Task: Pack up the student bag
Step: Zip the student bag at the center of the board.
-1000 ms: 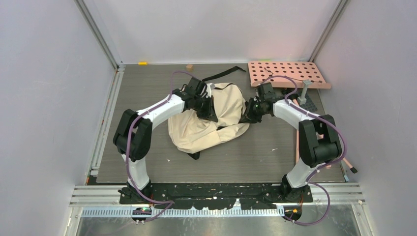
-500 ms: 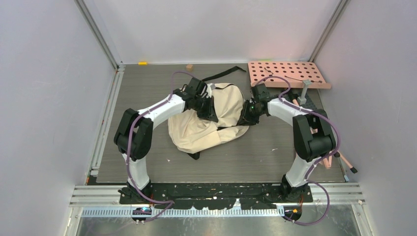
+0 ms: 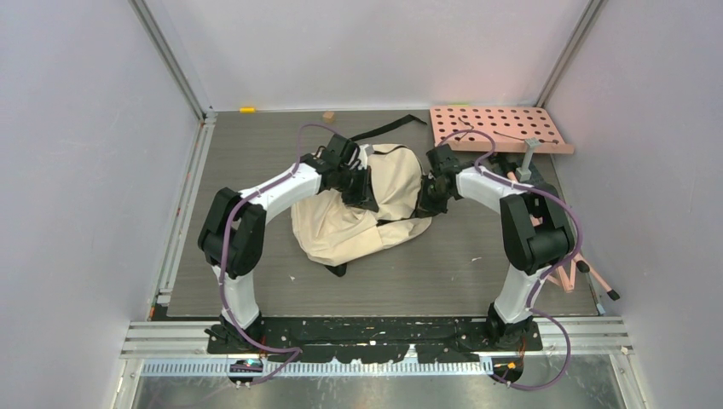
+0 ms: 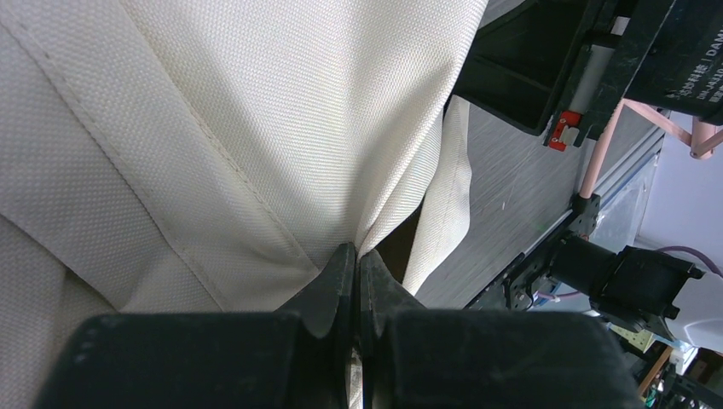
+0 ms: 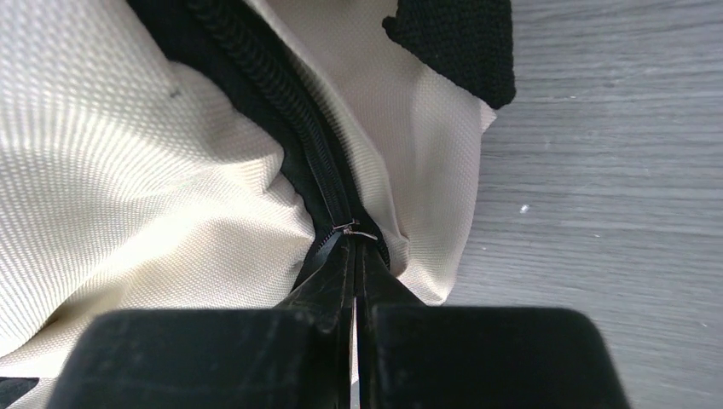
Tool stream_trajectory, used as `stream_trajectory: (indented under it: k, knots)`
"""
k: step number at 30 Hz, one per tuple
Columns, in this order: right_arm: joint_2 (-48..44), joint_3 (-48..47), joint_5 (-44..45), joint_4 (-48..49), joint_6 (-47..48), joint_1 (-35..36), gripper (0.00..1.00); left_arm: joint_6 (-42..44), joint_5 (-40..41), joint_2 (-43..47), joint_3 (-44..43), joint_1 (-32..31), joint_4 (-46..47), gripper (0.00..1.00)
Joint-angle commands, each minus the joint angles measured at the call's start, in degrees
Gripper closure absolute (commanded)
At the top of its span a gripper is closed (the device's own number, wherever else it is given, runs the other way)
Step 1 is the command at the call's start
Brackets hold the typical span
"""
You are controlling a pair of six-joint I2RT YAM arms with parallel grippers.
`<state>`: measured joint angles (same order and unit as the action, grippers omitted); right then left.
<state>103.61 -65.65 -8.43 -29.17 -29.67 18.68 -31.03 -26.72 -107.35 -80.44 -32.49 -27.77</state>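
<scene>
Right gripper (image 5: 354,256) moved in onto student bag (image 3: 341,234) at middle of table (image 3: 247,153). Jaws just snapped together, tips pinching metal zipper pull (image 5: 356,228). Left gripper (image 4: 356,264) unchanged, clamped on cream fabric fold. We judge bag braced, zipper ready to be drawn.

The student bag (image 3: 388,183) is showing cream, finely woven fabric, with a black zipper (image 5: 273,106) running through it and a black strap (image 3: 388,129) trailing off at twelve o'clock. At two o'clock the pink board (image 3: 499,128) is showing its grid of dark round holes, and the table (image 3: 443,264) is lying grey with a streaky wood grain.
</scene>
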Motion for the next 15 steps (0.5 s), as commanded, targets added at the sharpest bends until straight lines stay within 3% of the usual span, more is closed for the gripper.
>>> stream_trajectory:
  k: [1,4,6,10,12,15]
  knots:
    - [-2.6,-4.0,8.1,-5.4,2.6,-0.7,0.99,3.3,2.5,-0.3,-2.0,0.4,-3.6,1.0]
    - [-6.2,-6.0,9.5,-9.2,2.7,-1.2,0.99,5.8,2.7,-0.7,-4.0,0.4,-5.3,0.98]
    - [-7.0,-6.9,7.0,-10.8,2.8,-1.6,0.99,6.1,2.7,-0.7,-5.4,0.4,-5.5,0.84]
    - [-6.2,-8.5,1.6,-14.2,3.9,-2.0,0.99,6.0,2.4,-1.6,-11.4,0.4,-5.4,0.46]
    - [-6.1,-9.0,-1.3,-15.5,4.7,-2.2,1.0,5.2,2.3,-3.4,-15.5,0.4,-4.8,0.38]
    - [-6.7,-10.4,-4.1,-17.4,6.1,-2.4,0.99,2.5,2.3,-9.7,-24.1,0.4,-6.0,0.34]
